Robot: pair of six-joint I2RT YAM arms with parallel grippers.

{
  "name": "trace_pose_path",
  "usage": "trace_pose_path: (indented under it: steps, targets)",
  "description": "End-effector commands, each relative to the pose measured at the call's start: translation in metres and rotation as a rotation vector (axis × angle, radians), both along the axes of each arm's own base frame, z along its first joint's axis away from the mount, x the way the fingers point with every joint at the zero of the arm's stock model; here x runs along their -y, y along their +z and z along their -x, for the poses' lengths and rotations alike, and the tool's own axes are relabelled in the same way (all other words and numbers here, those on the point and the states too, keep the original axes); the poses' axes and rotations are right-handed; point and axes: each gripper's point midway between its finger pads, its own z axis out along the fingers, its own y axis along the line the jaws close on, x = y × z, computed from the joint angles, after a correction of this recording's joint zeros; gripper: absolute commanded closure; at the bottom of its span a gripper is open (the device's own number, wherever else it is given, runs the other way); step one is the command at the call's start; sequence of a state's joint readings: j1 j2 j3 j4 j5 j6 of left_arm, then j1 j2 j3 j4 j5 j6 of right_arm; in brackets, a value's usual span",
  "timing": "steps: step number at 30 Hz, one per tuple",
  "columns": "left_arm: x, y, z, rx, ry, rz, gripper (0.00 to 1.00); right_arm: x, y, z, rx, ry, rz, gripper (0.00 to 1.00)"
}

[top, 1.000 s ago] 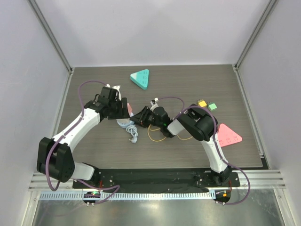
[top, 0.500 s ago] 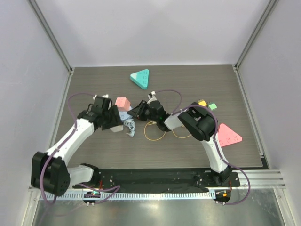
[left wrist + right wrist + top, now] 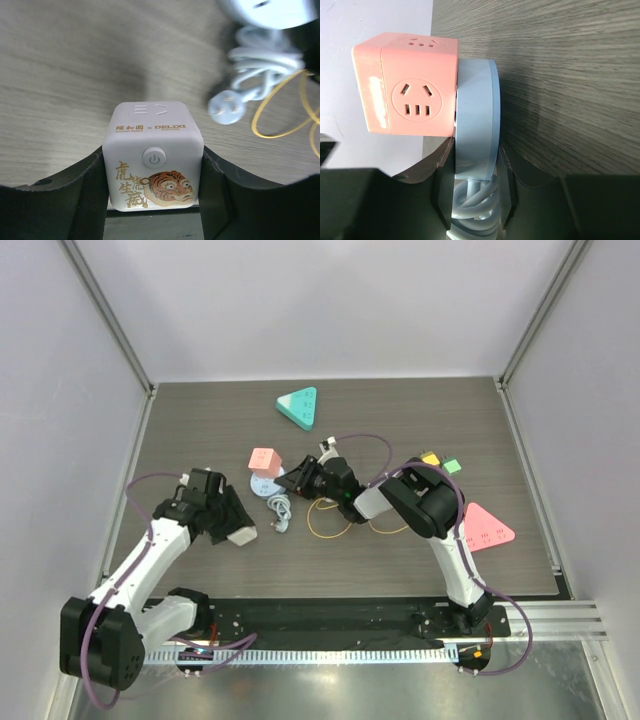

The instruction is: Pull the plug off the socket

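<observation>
My left gripper [image 3: 238, 532] is shut on a white cube socket [image 3: 154, 155] with a tiger picture and a power button, low at the table's left. The white plug [image 3: 226, 108] lies free on the table beyond the cube, at the end of a coiled white cable [image 3: 280, 508]. My right gripper [image 3: 292, 480] is shut on a light blue disc [image 3: 475, 120] that the cable runs into. A pink cube socket [image 3: 407, 82] sits against the disc. It also shows in the top view [image 3: 265, 460].
A teal triangle [image 3: 298, 406] lies at the back. A pink triangle [image 3: 485, 527] lies at the right, with small yellow [image 3: 430, 459] and green [image 3: 451, 466] blocks behind it. Thin yellow loops [image 3: 330, 520] lie by the cable.
My left arm has pulled the white cube back to the left and toward the near edge. The plug stays by the cable. The right gripper has held the disc.
</observation>
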State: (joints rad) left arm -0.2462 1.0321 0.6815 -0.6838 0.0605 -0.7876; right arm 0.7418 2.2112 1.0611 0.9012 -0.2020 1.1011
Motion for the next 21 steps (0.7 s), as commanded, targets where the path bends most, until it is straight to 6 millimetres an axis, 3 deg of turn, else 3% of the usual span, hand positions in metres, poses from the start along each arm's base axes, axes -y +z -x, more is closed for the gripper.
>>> trace_pose_path:
  steps: [1, 5, 8, 9, 13, 15, 21]
  targets:
    - [0.005, -0.015, 0.004, -0.055, 0.067, 0.057, 0.98, 0.004, 0.008, 0.002, 0.039, 0.018, -0.005, 0.99]
    - [0.006, -0.018, 0.000, -0.025, 0.095, 0.075, 0.89, 0.005, 0.007, 0.003, 0.035, 0.027, -0.003, 0.99]
    - [0.005, -0.016, 0.000, -0.015, 0.102, 0.074, 0.65, 0.006, 0.007, 0.005, 0.031, 0.037, -0.008, 0.99]
    - [0.004, -0.016, 0.001, -0.016, 0.103, 0.072, 0.51, 0.005, 0.008, 0.006, 0.033, 0.043, -0.016, 0.99]
    - [0.003, -0.012, 0.001, -0.020, 0.102, 0.064, 0.23, 0.004, 0.008, 0.007, 0.028, 0.048, -0.023, 0.99]
    - [0.003, -0.009, 0.000, -0.022, 0.097, 0.062, 0.16, 0.004, 0.007, 0.007, 0.023, 0.051, -0.025, 0.99]
    - [0.002, 0.011, -0.011, -0.019, 0.059, 0.021, 0.11, 0.002, 0.007, 0.009, 0.018, 0.063, -0.035, 0.99]
